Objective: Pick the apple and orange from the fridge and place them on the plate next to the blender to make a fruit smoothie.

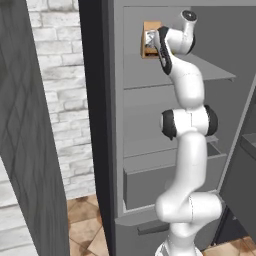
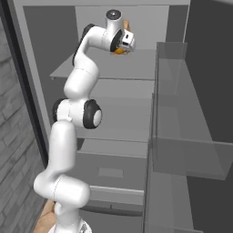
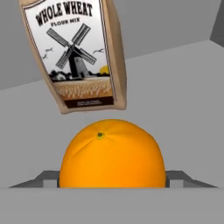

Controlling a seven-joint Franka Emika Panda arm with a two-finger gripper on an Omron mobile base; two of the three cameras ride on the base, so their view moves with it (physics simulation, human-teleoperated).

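Grey fridge [image 1: 150, 165], left base view: door open; hand [image 1: 154, 44] raised to the upper shelf before a brown bag [image 1: 149, 31].
Right base view: orange [image 2: 119, 51] seen just under the hand [image 2: 125, 44], on the upper shelf.
Hand view: orange [image 3: 112, 154] flanked by both fingertips [image 3: 43, 179]; grip cannot be told; flour bag [image 3: 76, 54] behind.

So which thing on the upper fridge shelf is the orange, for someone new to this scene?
Start at the tall grey fridge and go to its upper shelf, where the arm reaches in. The orange is there, right at the jaws, with a brown Whole Wheat flour bag behind it. It is the smooth, bright orange ball; the bag is flat-sided and printed with a windmill.
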